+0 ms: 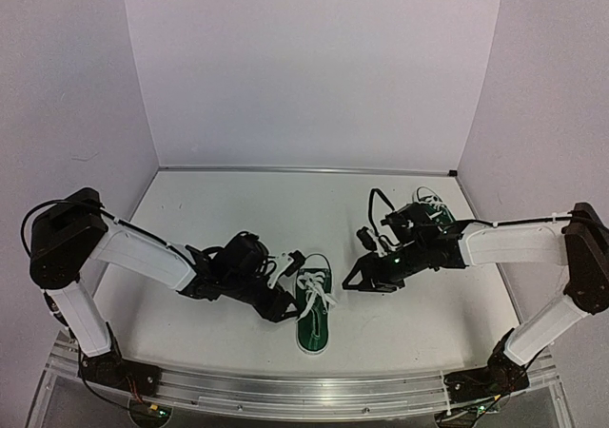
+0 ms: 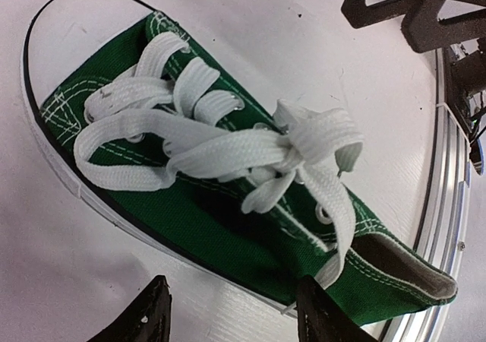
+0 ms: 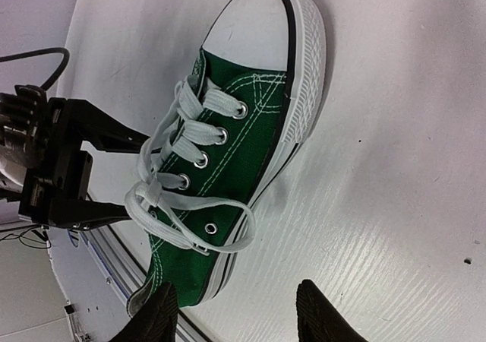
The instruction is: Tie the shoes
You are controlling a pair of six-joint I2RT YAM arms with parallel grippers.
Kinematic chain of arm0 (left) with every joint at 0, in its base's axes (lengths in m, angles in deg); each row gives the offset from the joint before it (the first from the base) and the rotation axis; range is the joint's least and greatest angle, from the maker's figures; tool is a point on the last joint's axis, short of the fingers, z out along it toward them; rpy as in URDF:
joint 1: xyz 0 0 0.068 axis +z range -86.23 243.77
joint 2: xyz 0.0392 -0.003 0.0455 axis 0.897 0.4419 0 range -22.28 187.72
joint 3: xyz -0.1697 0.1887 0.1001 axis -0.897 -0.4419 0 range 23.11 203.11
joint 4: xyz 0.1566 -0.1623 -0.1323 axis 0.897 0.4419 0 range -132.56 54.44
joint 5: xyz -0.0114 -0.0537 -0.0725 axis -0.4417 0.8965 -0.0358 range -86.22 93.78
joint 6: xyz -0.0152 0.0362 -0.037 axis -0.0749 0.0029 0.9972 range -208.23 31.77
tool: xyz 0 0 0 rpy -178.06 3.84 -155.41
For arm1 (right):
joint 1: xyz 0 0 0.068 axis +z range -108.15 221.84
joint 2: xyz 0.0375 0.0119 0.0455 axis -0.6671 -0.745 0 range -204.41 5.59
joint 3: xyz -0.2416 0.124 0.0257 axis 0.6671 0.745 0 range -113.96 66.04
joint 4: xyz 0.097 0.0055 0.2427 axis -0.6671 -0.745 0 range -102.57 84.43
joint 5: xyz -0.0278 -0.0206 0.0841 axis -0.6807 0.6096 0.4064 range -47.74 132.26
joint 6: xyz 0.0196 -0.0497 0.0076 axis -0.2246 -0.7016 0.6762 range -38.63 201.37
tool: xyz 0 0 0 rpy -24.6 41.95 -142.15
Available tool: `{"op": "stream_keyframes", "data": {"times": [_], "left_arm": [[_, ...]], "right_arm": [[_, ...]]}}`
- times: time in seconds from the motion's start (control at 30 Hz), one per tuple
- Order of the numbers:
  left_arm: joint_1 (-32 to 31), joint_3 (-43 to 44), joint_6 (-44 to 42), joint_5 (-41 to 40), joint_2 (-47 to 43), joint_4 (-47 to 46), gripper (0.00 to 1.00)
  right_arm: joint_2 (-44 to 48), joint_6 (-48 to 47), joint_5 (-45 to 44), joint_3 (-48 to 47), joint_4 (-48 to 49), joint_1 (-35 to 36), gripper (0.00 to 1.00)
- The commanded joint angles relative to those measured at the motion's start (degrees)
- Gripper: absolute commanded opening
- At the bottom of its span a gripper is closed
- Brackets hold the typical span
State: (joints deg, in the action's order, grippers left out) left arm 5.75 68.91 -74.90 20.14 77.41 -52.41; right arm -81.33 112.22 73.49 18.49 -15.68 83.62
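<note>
White table point(image 1: 238, 209), left arm point(image 1: 143, 252) low beside shoe point(image 1: 314, 312)

White table point(image 1: 247, 209) bears one green shoe point(image 1: 313, 329) centrally, apparently a second shoe point(image 1: 431, 200) far right.

shoe point(image 2: 228, 228): green, white toe cap, lying on white surface point(image 2: 76, 281) | laces point(image 2: 228, 148): white, loosely knotted over the tongue | fingers point(image 2: 148, 315): spread apart beside the sole edge

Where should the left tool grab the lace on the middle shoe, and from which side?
Grip the loose lace end trailing from the knot over the shoe's collar. It drapes toward the left tool, flat and clear of the crossings, so come from that side, pinching across its width.
</note>
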Motion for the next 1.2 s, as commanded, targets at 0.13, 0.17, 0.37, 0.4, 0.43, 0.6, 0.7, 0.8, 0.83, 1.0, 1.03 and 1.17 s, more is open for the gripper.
{"op": "stream_keyframes", "data": {"times": [0.13, 0.17, 0.37, 0.4, 0.43, 0.6, 0.7, 0.8, 0.83, 1.0, 1.03, 1.17], "left_arm": [[-1.34, 1.41, -2.39, 4.05, -1.08, -3.68, 0.55], [-1.47, 1.64, -2.63, 4.79, -1.57, -3.09, 0.54], [-4.39, 5.8, -2.86, 6.1, -2.66, 0.22, 0.53], [-4.86, 6.82, -2.15, 6.1, -2.56, 0.08, 0.54], [-5.18, 8.05, -1.23, 6.2, -2.38, -0.11, 0.54], [-5.96, 10.38, 0.67, 5.59, -3.74, -1.35, 0.54], [-5.97, 9.62, 0.85, 5.33, -6.16, -1.41, 0.53], [-5.84, 8.73, 0.78, 3.37, -8.26, -0.17, 0.52], [-5.76, 8.4, 0.89, 2.21, -9.0, 0.17, 0.52], [-3.15, 5.9, 3.93, -0.2, -11.56, 0.39, 0.5], [-2.39, 5.39, 4.52, -0.51, -12.03, 0.33, 0.49], [0.3, 3.66, 5.63, -1.5, -13.96, -0.07, 0.49]], "right_arm": [[0.27, -0.38, 0.36, -0.22, 0.88, -0.03, 0.5], [0.46, -0.38, 0.2, -0.17, 0.83, -0.03, 0.5], [0.36, -0.22, -0.07, -0.05, 0.88, -0.01, 0.5], [0.24, -0.21, -0.11, -0.14, 0.88, 0.0, 0.5], [0.1, -0.18, -0.12, -0.22, 0.88, -0.03, 0.5], [-0.01, -0.2, -0.04, -0.74, 0.87, -0.03, 0.5], [-0.2, -0.34, 0.51, -0.95, 0.89, -0.03, 0.48], [-0.35, -0.54, 2.01, -0.92, 1.56, -0.03, 0.42], [-0.36, -0.4, 2.66, -0.76, 2.14, -0.03, 0.4], [-0.99, 1.96, 6.21, 1.29, 7.08, 1.29, 0.28], [-1.43, 2.53, 6.55, 1.68, 8.31, 1.97, 0.28], [-4.04, 3.36, 6.67, 1.67, 11.65, 4.12, 0.27]]}}
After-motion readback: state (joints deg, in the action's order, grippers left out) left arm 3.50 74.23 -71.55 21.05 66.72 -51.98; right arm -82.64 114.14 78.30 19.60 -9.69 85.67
